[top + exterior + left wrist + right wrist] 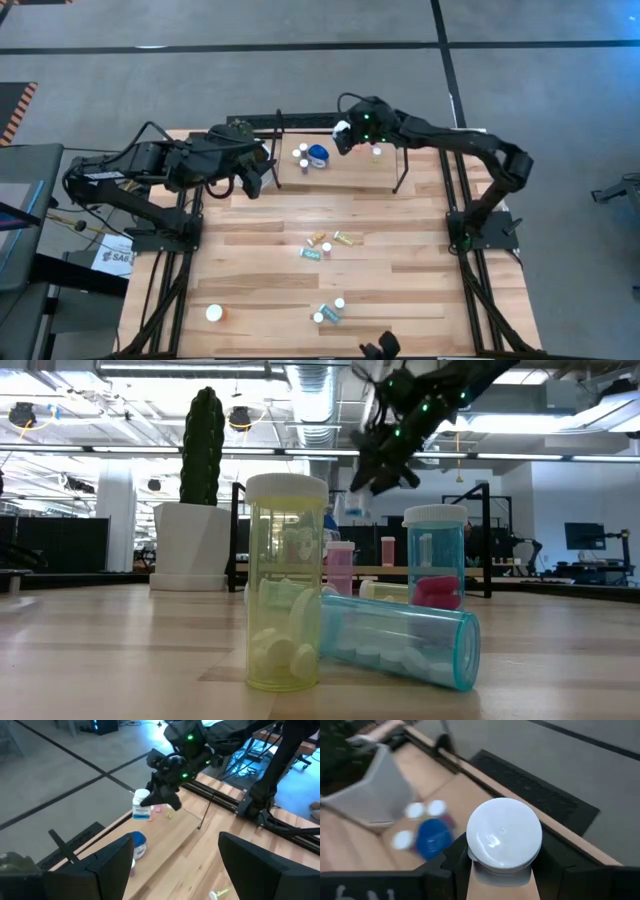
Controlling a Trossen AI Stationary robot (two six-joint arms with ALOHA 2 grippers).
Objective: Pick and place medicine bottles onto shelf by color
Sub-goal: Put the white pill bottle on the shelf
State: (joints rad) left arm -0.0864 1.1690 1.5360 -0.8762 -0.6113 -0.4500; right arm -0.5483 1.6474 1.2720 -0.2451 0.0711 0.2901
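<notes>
A white-capped bottle (503, 840) is held upright in the right gripper (342, 135), above the shelf (355, 172). On the shelf board stand a rounded blue bottle (318, 156) and three small white-capped ones (301, 155) just beside it — one more (377, 151) stands apart. On the surface, a few bottles (325, 245) lie near the middle, others (330, 311) nearer the front edge — an orange one (216, 313) stands alone.

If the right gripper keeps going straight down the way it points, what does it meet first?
Probably the bare light wooden shelf board, with the white-capped bottle held in the right gripper touching first. The rounded blue bottle stands off to one side; depth is uncertain.
</notes>
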